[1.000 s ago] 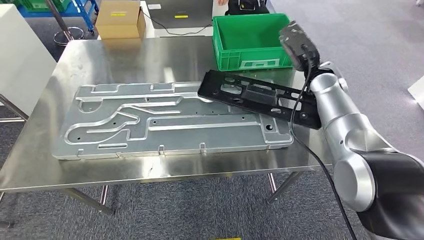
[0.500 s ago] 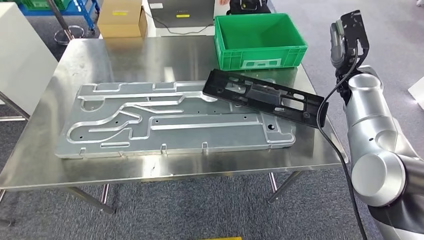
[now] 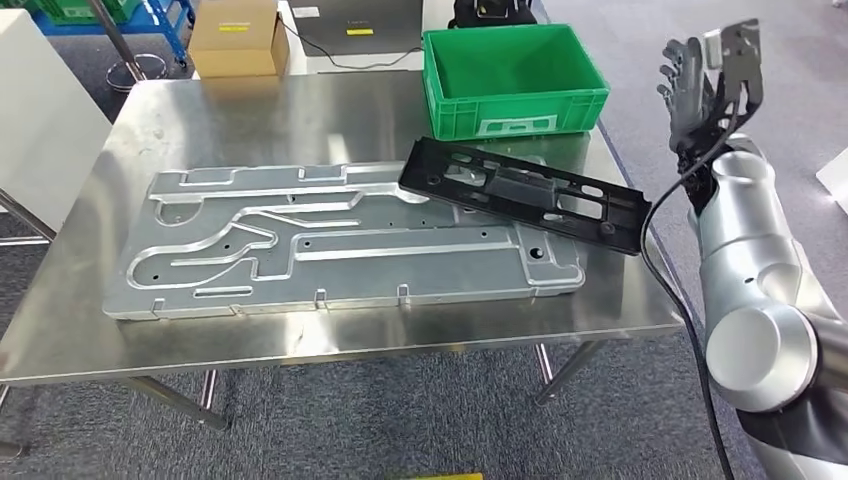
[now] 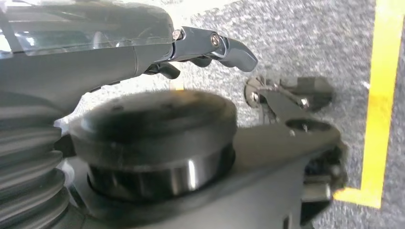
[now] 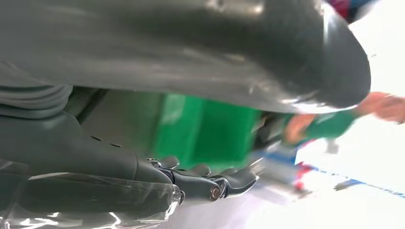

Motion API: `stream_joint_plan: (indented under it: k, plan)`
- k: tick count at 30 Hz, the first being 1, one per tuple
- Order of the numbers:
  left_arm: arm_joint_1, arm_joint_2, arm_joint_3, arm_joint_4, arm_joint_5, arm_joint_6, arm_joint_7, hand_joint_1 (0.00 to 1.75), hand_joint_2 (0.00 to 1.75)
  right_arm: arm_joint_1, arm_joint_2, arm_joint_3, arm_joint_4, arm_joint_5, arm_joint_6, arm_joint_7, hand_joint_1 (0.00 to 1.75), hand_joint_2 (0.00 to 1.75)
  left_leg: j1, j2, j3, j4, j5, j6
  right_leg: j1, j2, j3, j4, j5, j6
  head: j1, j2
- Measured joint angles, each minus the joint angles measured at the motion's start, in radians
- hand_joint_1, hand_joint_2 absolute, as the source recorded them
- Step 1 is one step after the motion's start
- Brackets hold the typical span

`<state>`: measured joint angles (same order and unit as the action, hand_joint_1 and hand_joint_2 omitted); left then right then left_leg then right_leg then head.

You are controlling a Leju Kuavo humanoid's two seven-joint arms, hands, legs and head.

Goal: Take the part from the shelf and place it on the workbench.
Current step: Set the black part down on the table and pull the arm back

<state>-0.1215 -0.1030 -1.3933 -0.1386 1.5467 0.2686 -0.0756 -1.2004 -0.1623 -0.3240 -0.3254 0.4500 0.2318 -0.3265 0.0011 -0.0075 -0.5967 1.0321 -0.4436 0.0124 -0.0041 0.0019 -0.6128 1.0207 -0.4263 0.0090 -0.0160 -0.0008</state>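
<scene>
Left hand: seen in the left wrist view, it hangs over grey carpet with a yellow floor line; a few dark fingers stick out with nothing between them, but most of the hand is hidden, so I cannot tell if it is released or clenched.
Desk: one steel desk, closest to the robot, with the things below on it.
Metal plate: one large grey plate with grooves, lying flat on the desk.
Black part: one long black frame, the thing of the task. It lies across the far right corner of the metal plate, and its right end reaches near the right edge of the desk.
Right hand: raised at the right of the desk, well apart from the black part; the fingers are released and spread, holding nothing.
Green crate: one, at the far side of the desk, just behind the black part.
Cardboard box: one, beyond the far left corner.
Risk: the black part rests partly on the raised plate, so I judge it can slide or tip toward the desk edge if the right arm or its cable brushes it.
</scene>
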Motion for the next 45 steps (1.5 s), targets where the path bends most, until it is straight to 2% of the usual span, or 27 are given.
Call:
stream_joint_plan:
  k: [1,3,5,7,8,9,10,11,13,14,16,18,20,22,23,24,25,27,29,33,35,37,38,39,40,43,45]
  plan:
    - [0.001,0.0,0.003,0.0,0.002,0.001,0.0,0.0,1.75,0.016,0.0,-0.011,-0.011,-0.038,0.041,-0.041,0.0,0.0,0.001,-0.001,0.0,-0.002,0.003,0.006,0.0,-0.001,0.001,-0.002,0.001,0.005,0.0,0.0]
    - [0.001,0.0,0.011,0.0,0.005,0.005,-0.001,0.0,0.87,0.069,0.003,-0.021,-0.053,-0.123,0.107,-0.117,0.0,0.0,0.005,-0.002,0.004,-0.013,0.009,0.018,-0.002,-0.002,-0.002,0.01,-0.01,0.017,0.0,0.0]
    - [0.0,-0.001,0.019,0.0,0.01,0.007,-0.004,0.0,0.0,0.152,0.009,-0.012,-0.131,-0.243,0.149,-0.166,0.0,0.0,0.009,-0.004,0.008,-0.021,0.015,0.026,-0.006,-0.002,-0.037,0.09,-0.058,0.028,0.002,0.0]
    - [0.002,-0.001,0.031,0.0,0.012,0.008,-0.007,0.0,0.0,0.266,0.019,0.023,-0.259,-0.39,0.156,-0.17,0.0,0.0,0.009,-0.007,0.008,-0.021,0.015,0.028,-0.01,-0.001,-0.1,0.219,-0.115,0.036,0.003,0.0]
    - [0.004,-0.001,0.038,0.0,0.013,0.009,-0.008,0.0,0.0,0.325,0.025,0.052,-0.333,-0.455,0.144,-0.159,0.0,0.0,0.009,-0.009,0.008,-0.02,0.014,0.028,-0.012,-0.002,-0.122,0.259,-0.124,0.038,0.003,0.0]
    - [0.005,-0.001,0.045,0.0,0.013,0.01,-0.009,0.0,0.0,0.379,0.031,0.089,-0.413,-0.513,0.123,-0.146,0.0,0.0,0.009,-0.009,0.008,-0.019,0.013,0.026,-0.013,-0.002,-0.126,0.262,-0.114,0.038,0.003,0.0]
    - [0.005,-0.001,0.052,0.0,0.013,0.012,-0.01,0.0,0.0,0.425,0.035,0.129,-0.491,-0.558,0.096,-0.135,0.0,0.0,0.009,-0.008,0.008,-0.018,0.011,0.024,-0.013,-0.002,-0.11,0.225,-0.087,0.037,0.003,0.0]
    - [0.005,-0.001,0.059,0.0,0.013,0.014,-0.01,0.0,0.0,0.466,0.039,0.173,-0.574,-0.591,0.065,-0.13,0.0,0.0,0.009,-0.007,0.009,-0.017,0.009,0.021,-0.013,-0.002,-0.076,0.159,-0.051,0.035,0.003,0.0]
    - [0.003,-0.001,0.074,0.0,0.013,0.02,-0.01,0.0,0.0,0.55,0.046,0.259,-0.743,-0.617,-0.005,-0.135,0.0,0.0,0.007,-0.006,0.012,-0.016,0.005,0.013,-0.008,-0.002,-0.011,0.033,-0.007,0.025,0.003,0.0]
    - [0.003,-0.001,0.082,0.0,0.013,0.024,-0.009,0.0,0.0,0.598,0.05,0.298,-0.828,-0.61,-0.037,-0.142,0.0,0.0,0.006,-0.006,0.013,-0.016,0.003,0.008,-0.005,-0.002,0.007,-0.001,-0.001,0.019,0.003,0.0]
    - [0.004,-0.002,0.097,0.0,0.013,0.032,-0.007,0.0,0.0,0.702,0.064,0.371,-0.984,-0.574,-0.087,-0.152,0.0,0.0,0.007,-0.007,0.017,-0.02,0.001,-0.003,0.001,-0.001,0.012,-0.011,-0.004,0.006,0.002,0.0]
    - [0.004,-0.002,0.111,0.0,0.013,0.043,-0.003,0.0,0.0,0.803,0.085,0.439,-1.127,-0.53,-0.119,-0.157,0.0,0.0,0.008,-0.004,0.016,-0.011,-0.012,-0.015,-0.003,-0.004,0.017,-0.017,-0.002,-0.008,0.002,0.0]
    - [0.004,-0.002,0.121,0.0,0.013,0.053,-0.001,0.0,0.0,0.893,0.107,0.503,-1.249,-0.491,-0.147,-0.162,0.0,0.0,0.008,-0.001,-0.015,0.067,-0.065,-0.023,-0.007,-0.007,0.021,-0.023,-0.002,-0.021,0.0,0.0]
    - [0.005,-0.001,0.128,0.0,0.013,0.063,-0.001,0.0,0.0,0.97,0.125,0.553,-1.333,-0.47,-0.165,-0.164,0.0,0.0,0.008,0.001,-0.074,0.202,-0.133,-0.028,-0.004,-0.008,0.022,-0.023,-0.004,-0.028,-0.001,0.0]
    - [0.006,0.0,0.131,0.0,0.013,0.067,-0.001,0.0,0.0,1.005,0.132,0.574,-1.363,-0.465,-0.169,-0.163,0.0,0.0,0.009,0.001,-0.096,0.25,-0.148,-0.029,-0.003,-0.008,0.022,-0.022,-0.005,-0.03,-0.001,0.0]
    - [0.007,0.0,0.135,0.0,0.013,0.069,-0.002,0.0,0.0,1.033,0.138,0.591,-1.386,-0.461,-0.172,-0.161,0.0,0.0,0.009,0.001,-0.1,0.262,-0.143,-0.03,-0.002,-0.008,0.022,-0.02,-0.006,-0.03,-0.001,0.0]
    - [0.007,0.001,0.139,0.0,0.013,0.071,-0.002,0.0,0.0,1.056,0.145,0.607,-1.404,-0.458,-0.174,-0.16,0.0,0.0,0.009,0.001,-0.085,0.233,-0.12,-0.03,-0.002,-0.007,0.022,-0.019,-0.007,-0.03,-0.001,0.0]
    - [0.006,0.004,0.146,0.0,0.013,0.071,0.0,0.0,0.0,1.08,0.159,0.631,-1.425,-0.452,-0.176,-0.152,0.0,0.0,0.009,0.001,-0.016,0.098,-0.056,-0.025,-0.001,-0.003,0.021,-0.012,-0.01,-0.027,-0.001,0.0]
    - [0.002,0.006,0.151,0.0,0.012,0.071,0.002,0.0,0.0,1.09,0.172,0.644,-1.433,-0.443,-0.182,-0.141,0.0,0.0,0.008,0.001,0.032,0.001,-0.027,-0.016,0.001,0.001,0.019,-0.004,-0.013,-0.02,0.0,0.0]
    - [0.001,0.007,0.154,0.0,0.01,0.07,0.004,0.0,0.0,1.125,0.192,0.647,-1.454,-0.426,-0.202,-0.129,0.0,0.0,0.005,0.0,0.04,-0.021,-0.016,0.006,0.0,0.002,0.015,0.004,-0.018,0.003,0.001,0.0]
    - [0.001,0.008,0.154,0.0,0.007,0.069,0.005,0.0,0.0,1.146,0.197,0.647,-1.468,-0.423,-0.209,-0.13,0.0,0.0,0.009,0.002,0.04,-0.028,-0.008,0.016,-0.004,0.001,-0.011,0.067,-0.063,0.015,0.002,0.0]
    - [0.001,0.009,0.154,0.0,0.004,0.068,0.004,0.0,0.0,1.165,0.199,0.647,-1.475,-0.423,-0.212,-0.131,0.0,0.0,0.008,0.004,0.035,-0.028,-0.006,0.02,-0.007,0.001,-0.069,0.197,-0.133,0.025,0.002,0.0]
    - [0.001,0.01,0.154,0.0,0.003,0.067,0.004,0.0,0.0,1.173,0.199,0.647,-1.475,-0.423,-0.212,-0.131,0.0,0.0,0.008,0.004,0.033,-0.028,-0.006,0.02,-0.009,0.001,-0.094,0.254,-0.155,0.028,0.002,0.0]
    - [0.002,0.01,0.154,0.0,0.003,0.066,0.003,0.0,0.0,1.181,0.2,0.647,-1.476,-0.424,-0.211,-0.131,0.0,0.0,0.008,0.005,0.032,-0.027,-0.006,0.02,-0.01,0.0,-0.103,0.278,-0.157,0.029,0.002,0.0]
    - [0.002,0.011,0.154,0.0,0.003,0.065,0.0,0.0,0.0,1.187,0.2,0.647,-1.476,-0.425,-0.209,-0.132,0.0,0.0,0.008,0.005,0.032,-0.026,-0.006,0.02,-0.01,0.0,-0.091,0.262,-0.14,0.028,0.002,0.0]
    - [0.0,0.011,0.154,0.0,0.005,0.062,-0.011,0.0,0.0,1.191,0.204,0.646,-1.476,-0.429,-0.2,-0.141,0.0,0.0,0.006,0.004,0.035,-0.025,-0.005,0.014,-0.007,-0.001,0.018,0.062,-0.052,0.016,0.002,0.0]
    - [-0.001,0.012,0.154,0.0,0.008,0.061,-0.018,0.0,0.0,1.19,0.209,0.646,-1.475,-0.431,-0.194,-0.147,0.0,0.0,0.003,0.003,0.034,-0.024,-0.004,0.004,-0.001,0.0,0.052,-0.008,-0.035,0.005,0.002,0.0]
